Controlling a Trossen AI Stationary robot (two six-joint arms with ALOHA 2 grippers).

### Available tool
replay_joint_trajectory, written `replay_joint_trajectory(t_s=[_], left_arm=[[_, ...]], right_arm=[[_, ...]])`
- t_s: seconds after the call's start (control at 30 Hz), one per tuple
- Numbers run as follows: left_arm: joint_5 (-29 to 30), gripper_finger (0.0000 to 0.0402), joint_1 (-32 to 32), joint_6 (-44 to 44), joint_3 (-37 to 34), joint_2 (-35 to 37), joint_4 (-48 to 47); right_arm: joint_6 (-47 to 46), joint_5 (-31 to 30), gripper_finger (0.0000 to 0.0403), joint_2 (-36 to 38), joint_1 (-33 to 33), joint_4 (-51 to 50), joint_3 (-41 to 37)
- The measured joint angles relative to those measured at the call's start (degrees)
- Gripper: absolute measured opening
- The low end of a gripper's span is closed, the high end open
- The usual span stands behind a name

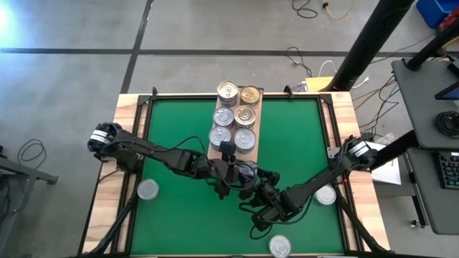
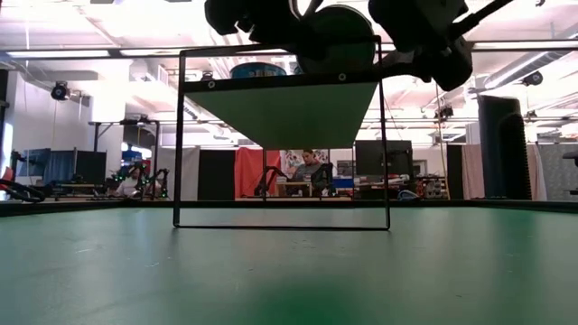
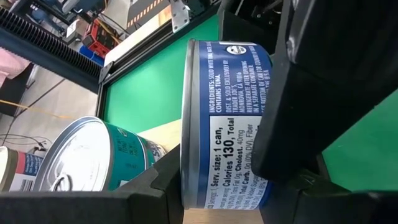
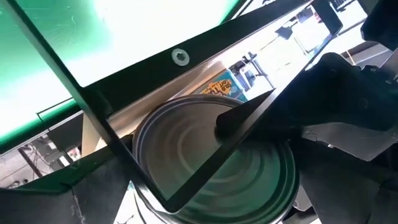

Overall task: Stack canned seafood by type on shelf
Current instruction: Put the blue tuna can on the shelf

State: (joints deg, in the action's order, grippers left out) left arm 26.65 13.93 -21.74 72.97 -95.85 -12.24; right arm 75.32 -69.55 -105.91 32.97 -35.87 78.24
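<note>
Six tins on shelf, three loose — left gripper grasping blue-labelled tin, right gripper released.

Green mat on a pale wood table; cables on the floor; a desk at right.

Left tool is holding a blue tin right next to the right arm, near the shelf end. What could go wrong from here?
1. The left tool and right tool crowd together; they may collide.
2. The blue-label tin is gripped on edge, so it may slip or land tilted.
3. The shelf already holds six tins; a careless placement could knock the nearest ones.
</note>
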Motion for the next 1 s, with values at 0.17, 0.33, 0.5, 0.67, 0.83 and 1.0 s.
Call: replay_joint_trajectory(t_s=[0.17, 0.33, 0.5, 0.67, 0.83, 1.0], left_arm=[[-0.18, 0.0133, 0.17, 0.52, 0.0, 0.05, 0.3], [-0.52, 0.0132, 0.15, 1.36, 0.17, 0.15, 0.7], [1.53, 0.0132, 0.05, 0.78, 0.22, 0.34, 0.3], [2.54, 0.0132, 0.19, 1.21, 0.22, 0.33, 0.1], [2.46, 0.0132, 0.74, 1.47, 0.22, 0.33, 0.0], [2.36, 0.0132, 2.68, 1.31, 0.35, 0.32, -0.97]], right_arm=[[-6.1, -0.19, 0.04, 0.23, 0.09, 0.03, -0.04], [-18.55, -0.36, 0.04, 0.91, 0.49, -0.7, -0.11], [-23.38, 0.79, 0.0399, 1.22, 0.76, 0.58, 0.0], [-7.68, 2.11, 0.0399, 1.04, 0.79, 1.8, 0.02], [-6.71, 1.82, 0.04, 1.05, 1.05, 2.41, 0.0], [-12.01, -0.97, 0.04, 1.85, 1.94, 1.9, -0.18]])
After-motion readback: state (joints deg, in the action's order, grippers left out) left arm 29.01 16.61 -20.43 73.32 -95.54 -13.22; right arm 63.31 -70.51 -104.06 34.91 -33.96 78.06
